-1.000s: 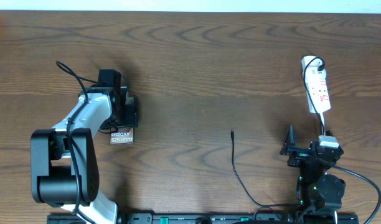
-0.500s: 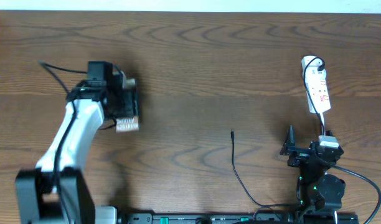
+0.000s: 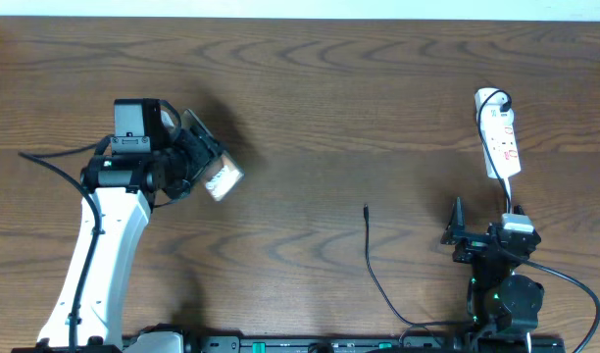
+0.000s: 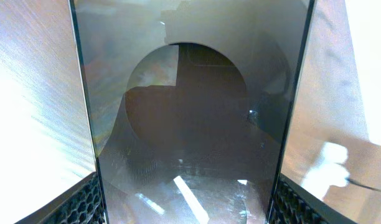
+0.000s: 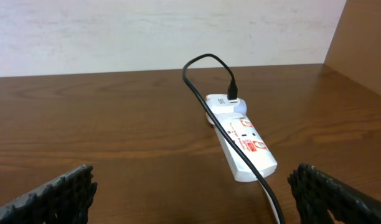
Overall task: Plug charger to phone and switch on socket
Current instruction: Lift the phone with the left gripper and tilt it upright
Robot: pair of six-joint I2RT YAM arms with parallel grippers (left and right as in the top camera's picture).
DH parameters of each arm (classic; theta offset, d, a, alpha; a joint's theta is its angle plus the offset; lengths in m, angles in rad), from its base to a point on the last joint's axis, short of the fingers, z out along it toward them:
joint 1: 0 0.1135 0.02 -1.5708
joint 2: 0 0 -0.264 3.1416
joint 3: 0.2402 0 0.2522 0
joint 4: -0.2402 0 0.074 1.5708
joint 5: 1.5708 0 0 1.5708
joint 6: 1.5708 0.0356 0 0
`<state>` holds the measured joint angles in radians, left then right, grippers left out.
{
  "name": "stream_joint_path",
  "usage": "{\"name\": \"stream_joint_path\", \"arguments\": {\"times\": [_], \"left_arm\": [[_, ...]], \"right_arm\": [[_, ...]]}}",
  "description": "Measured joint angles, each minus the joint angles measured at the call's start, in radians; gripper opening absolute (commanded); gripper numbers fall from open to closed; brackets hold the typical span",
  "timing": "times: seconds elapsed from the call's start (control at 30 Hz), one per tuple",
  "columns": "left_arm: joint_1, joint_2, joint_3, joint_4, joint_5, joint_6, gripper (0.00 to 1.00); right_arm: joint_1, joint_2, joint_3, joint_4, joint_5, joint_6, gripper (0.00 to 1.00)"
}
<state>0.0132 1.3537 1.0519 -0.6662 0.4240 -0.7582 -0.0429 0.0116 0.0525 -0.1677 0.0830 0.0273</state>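
Phone — glossy flat slab — clamped in left jaws; right jaws apart

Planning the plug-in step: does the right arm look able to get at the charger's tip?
Likely yes: the charger tip lies exposed on the table near the open right gripper, nothing between them.

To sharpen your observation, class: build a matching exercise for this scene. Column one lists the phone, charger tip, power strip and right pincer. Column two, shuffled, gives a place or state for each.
Column one:
1. phone
2. charger tip
3. power strip
4. right pincer

Column two:
A. open, holding nothing
B. lying loose near the middle of the table
C. gripped by the left pincer
D. white with red markings, on the right side

Pairs: 1-C, 2-B, 3-D, 4-A
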Motion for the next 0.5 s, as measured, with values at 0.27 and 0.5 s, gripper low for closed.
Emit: {"name": "stream_joint_path", "arguments": {"times": [0.27, 0.5], "left_arm": [[0.000, 0.000, 0.000, -0.003, 0.308, -0.331, 0.07], [0.000, 0.000, 0.000, -0.005, 0.500, -0.483, 0.08]], "right_arm": [[0.000, 0.000, 0.000, 0.000, 0.000, 0.000, 0.99], [0.000, 0.000, 0.000, 0.000, 0.000, 0.000, 0.99]]}}
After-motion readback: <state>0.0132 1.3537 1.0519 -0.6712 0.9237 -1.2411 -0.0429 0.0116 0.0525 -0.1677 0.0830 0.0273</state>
